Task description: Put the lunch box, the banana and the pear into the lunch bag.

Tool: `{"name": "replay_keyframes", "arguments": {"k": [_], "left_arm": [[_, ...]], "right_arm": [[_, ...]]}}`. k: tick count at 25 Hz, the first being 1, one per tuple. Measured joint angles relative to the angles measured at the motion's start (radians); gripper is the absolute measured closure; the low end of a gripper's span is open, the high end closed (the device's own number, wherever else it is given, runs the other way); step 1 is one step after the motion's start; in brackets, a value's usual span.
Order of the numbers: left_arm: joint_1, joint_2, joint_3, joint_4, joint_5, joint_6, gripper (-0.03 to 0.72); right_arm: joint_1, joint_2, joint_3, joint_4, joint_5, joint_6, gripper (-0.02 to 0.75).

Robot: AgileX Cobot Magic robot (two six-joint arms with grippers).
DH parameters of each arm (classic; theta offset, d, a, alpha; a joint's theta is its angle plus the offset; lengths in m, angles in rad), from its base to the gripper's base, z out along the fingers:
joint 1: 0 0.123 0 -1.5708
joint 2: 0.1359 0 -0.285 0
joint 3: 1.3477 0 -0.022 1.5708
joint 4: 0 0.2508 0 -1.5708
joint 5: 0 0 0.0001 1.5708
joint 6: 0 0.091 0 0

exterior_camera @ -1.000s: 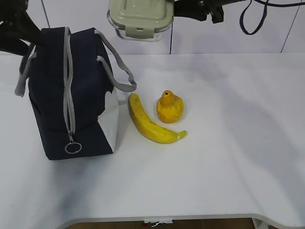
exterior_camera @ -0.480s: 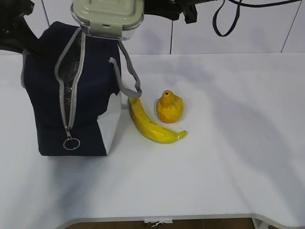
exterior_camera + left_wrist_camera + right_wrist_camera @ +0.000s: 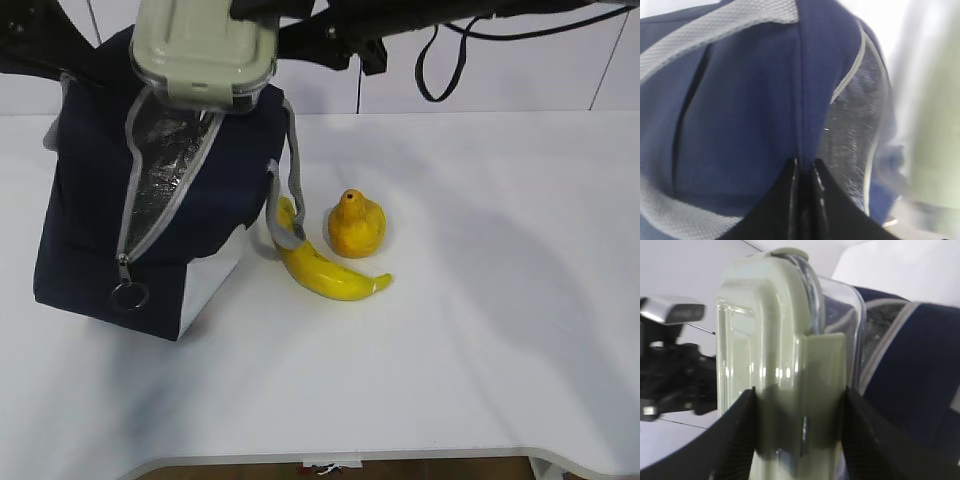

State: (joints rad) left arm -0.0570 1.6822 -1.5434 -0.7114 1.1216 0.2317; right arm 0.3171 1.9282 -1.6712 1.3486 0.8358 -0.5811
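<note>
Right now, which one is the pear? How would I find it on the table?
Find the big navy lunch bag on the left of the white table. Just right of it lies a long curved banana, and the pear stands right behind it. The pear is the squat, yellow-orange one with a short narrow top, not the long one.

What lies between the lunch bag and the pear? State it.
In the exterior view, the banana lies between the lunch bag and the pear. The bag's grey handle hangs over the banana's upper end; a bare strip of table separates banana and pear.
</note>
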Motion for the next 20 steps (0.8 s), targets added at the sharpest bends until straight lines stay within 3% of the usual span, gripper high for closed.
{"name": "replay_keyframes", "arguments": {"k": [9,15,20], "left_arm": [[0.000,0.000,-0.002,-0.137,0.000,0.068,0.686],[-0.016,0.018,-0.002,-0.314,-0.010,0.143,0.687],[-0.032,0.041,-0.002,-0.339,-0.022,0.159,0.687]], "right_arm": [[0.002,0.108,0.000,-0.181,0.008,0.049,0.353],[0.015,0.119,-0.004,-0.168,0.009,0.058,0.353],[0.044,0.123,-0.024,-0.162,-0.007,0.060,0.353]]}}
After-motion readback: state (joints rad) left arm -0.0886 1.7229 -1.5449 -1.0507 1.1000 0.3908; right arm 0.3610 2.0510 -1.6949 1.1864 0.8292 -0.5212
